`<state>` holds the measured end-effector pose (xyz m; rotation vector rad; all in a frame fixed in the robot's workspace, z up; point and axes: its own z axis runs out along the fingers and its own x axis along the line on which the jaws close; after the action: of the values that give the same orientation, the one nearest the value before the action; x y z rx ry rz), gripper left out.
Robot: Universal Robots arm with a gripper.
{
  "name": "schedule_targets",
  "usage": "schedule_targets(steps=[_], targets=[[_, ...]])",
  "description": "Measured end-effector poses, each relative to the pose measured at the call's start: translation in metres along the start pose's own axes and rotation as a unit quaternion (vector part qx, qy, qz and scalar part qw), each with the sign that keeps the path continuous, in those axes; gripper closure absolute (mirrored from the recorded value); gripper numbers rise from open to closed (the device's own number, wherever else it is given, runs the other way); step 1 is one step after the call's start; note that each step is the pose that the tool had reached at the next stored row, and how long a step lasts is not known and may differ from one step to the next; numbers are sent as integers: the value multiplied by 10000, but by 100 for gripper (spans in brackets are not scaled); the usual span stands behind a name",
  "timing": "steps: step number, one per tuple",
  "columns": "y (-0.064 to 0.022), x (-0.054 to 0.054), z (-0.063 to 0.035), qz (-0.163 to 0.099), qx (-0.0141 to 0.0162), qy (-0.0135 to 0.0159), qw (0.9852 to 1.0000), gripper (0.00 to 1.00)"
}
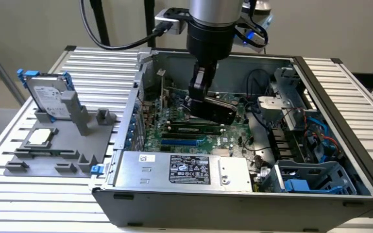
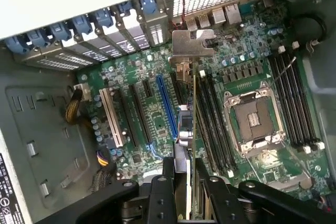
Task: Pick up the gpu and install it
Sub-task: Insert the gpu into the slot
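The gripper [image 1: 199, 92] is clamped on the gpu [image 1: 215, 110], one finger on each flat side. It holds the gpu on its edge inside the open computer case [image 1: 238, 208], low over the big green board [image 1: 235, 133]. In the wrist view the gpu [image 2: 192, 45] looks very thin. Its silver end plate points at the back wall of the case, and the gripper [image 2: 188, 190] has the other end. Here is what I think could go wrong. The gpu looks to be beside the long blue slot [image 2: 167, 106], not plainly over it. If it goes down off line, its bottom edge could hit the board or the black slots [image 2: 210, 114] next to it and not go in. The silver plate could catch on the metal strips [image 2: 126, 40] at the back wall. If the gpu is tilted, a push could bend it or make it slip. I cannot see the gpu's bottom edge, so I cannot tell if it touches a slot or hangs just above. The gripper also hides part of the gpu and the board under it.
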<state>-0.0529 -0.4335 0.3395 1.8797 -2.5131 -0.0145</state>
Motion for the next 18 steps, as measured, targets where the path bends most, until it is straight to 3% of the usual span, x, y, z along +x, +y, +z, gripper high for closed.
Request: schedule_targets(steps=[4,8,18], targets=[[0,0,30,-360,-1,3,9994,100],[0,1,57,-683,-2,6,9977,100],[38,70,173,-853,-2,7,9964,100]])
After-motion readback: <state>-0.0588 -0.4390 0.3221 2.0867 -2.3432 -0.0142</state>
